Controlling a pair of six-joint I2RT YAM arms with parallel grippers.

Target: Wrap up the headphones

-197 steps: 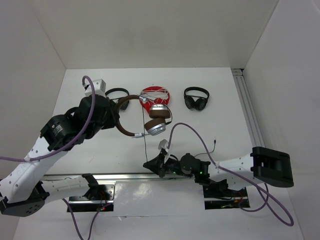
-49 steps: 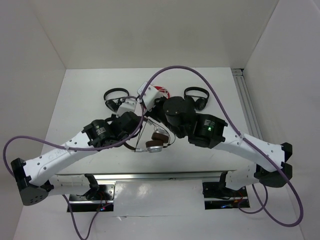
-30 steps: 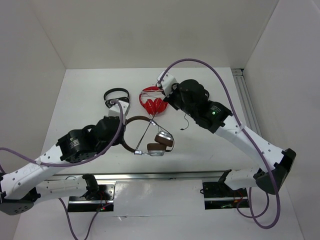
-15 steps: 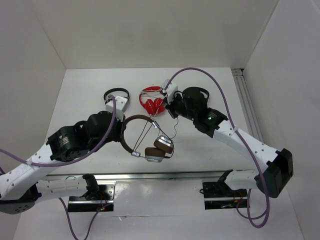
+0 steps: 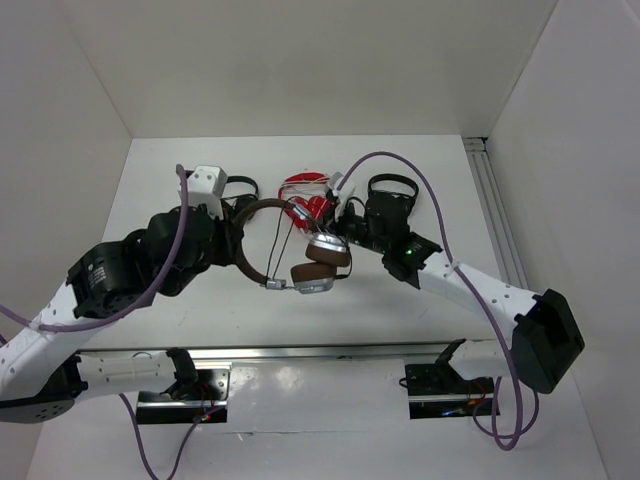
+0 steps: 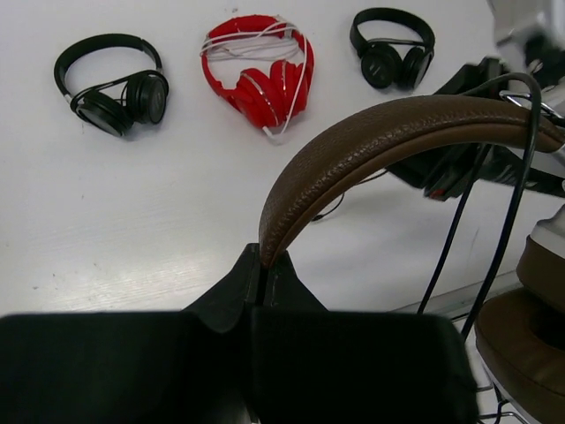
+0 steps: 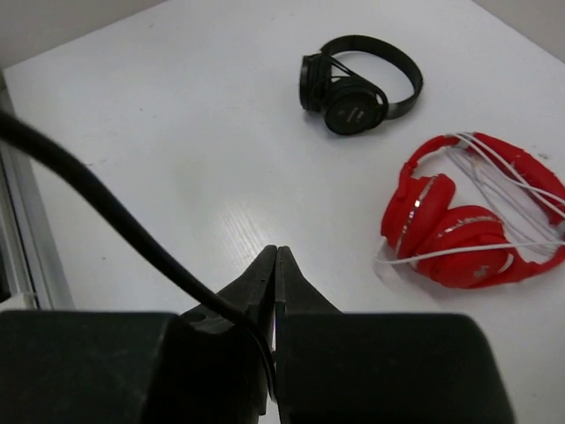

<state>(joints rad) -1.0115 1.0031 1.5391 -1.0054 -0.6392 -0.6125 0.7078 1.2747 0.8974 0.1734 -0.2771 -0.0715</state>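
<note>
Because the left gripper (image 6: 262, 265) has its jaws clenched on the brown headband (image 6: 388, 141), the headphones (image 5: 300, 255) appear to hang off the table (image 5: 420, 300) near its middle, just in front of the red pair (image 5: 308, 200). The ear cups (image 5: 322, 262) dangle at the lower end, toward the right arm. The right gripper (image 7: 275, 256) has its jaws pinched shut on the thin black cable (image 7: 106, 212), which enters between the fingers from the left in the right wrist view. In the left wrist view, 2 cable strands (image 6: 508, 238) run from the top of the band down toward the cups.

As for handling, I judge the headband stiff and springy, with padded leather that gives the pads good purchase; the band is the right place to hold the frame. The cups look like the heaviest part, and on their thin wire yokes they would likely swing if the band is turned quickly. The cable looks limp, light and smooth, so it may slide through closed pads and sag into loops. Holding it close to the band, with little slack, should keep each turn snug. A hard pull could strain where the cable joins the cup. The 2 black pairs (image 6: 115, 84) (image 6: 393, 44) lie close to the work.
</note>
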